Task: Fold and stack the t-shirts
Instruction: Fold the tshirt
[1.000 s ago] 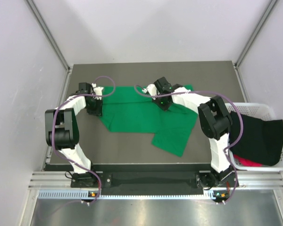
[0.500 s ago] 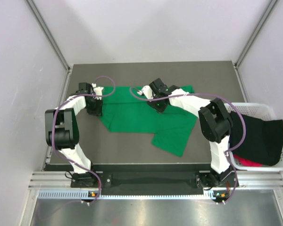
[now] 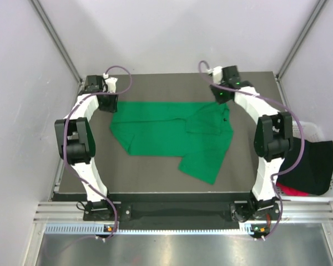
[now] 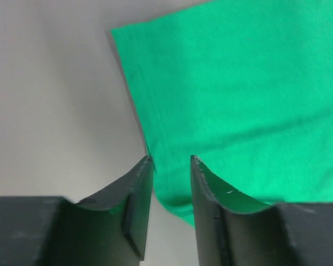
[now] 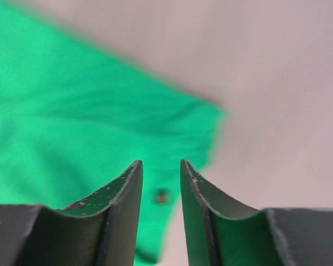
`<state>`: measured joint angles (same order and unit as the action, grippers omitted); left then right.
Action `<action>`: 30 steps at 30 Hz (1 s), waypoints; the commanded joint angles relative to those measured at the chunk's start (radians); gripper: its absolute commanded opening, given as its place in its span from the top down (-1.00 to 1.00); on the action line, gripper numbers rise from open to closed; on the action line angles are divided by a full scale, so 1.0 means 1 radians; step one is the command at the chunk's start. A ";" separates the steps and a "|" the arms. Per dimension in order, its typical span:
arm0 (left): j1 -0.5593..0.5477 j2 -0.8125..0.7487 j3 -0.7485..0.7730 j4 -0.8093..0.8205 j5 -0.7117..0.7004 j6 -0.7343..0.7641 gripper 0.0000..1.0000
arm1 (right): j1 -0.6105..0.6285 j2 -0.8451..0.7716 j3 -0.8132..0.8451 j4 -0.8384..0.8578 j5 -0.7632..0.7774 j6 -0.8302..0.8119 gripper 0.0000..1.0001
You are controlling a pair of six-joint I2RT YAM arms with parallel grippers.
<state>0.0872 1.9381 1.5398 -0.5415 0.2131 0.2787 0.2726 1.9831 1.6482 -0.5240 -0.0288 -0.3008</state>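
One bright green short-sleeved cloth t-shirt [image 3: 166, 133] lies spread across the middle of the dark flat table [image 3: 155, 83]. The left gripper [image 4: 171, 159] is at its far left corner and the right gripper [image 5: 161, 163] at its far right corner, both with jaws apart and empty. At the right, one white slatted plastic basket [image 3: 299, 124] holds one black cloth t-shirt [image 3: 308, 163] over one red cloth t-shirt [image 3: 291, 191].

A bright green short-sleeved t-shirt [image 3: 166, 133] lay spread across the dark desk [image 3: 155, 86], its right side creased and overlapped, while a black t-shirt [image 3: 308, 163] and a red t-shirt [image 3: 291, 192] sat bunched in a white basket [image 3: 299, 123] at right
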 commanded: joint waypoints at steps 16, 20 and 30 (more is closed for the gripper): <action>0.247 0.384 0.336 0.000 0.514 -0.346 -0.23 | -0.211 0.252 0.286 -0.064 -0.306 0.132 0.10; 0.247 0.412 0.358 -0.003 0.555 -0.363 -0.24 | -0.217 0.287 0.294 -0.067 -0.295 0.135 0.10; 0.244 0.470 0.399 -0.002 0.597 -0.389 -0.28 | -0.234 0.341 0.308 -0.050 -0.261 0.141 0.10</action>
<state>0.3283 2.3817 1.9110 -0.5415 0.7898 -0.1051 0.0551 2.2948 1.9015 -0.5919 -0.2966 -0.1741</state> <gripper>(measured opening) 0.643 0.450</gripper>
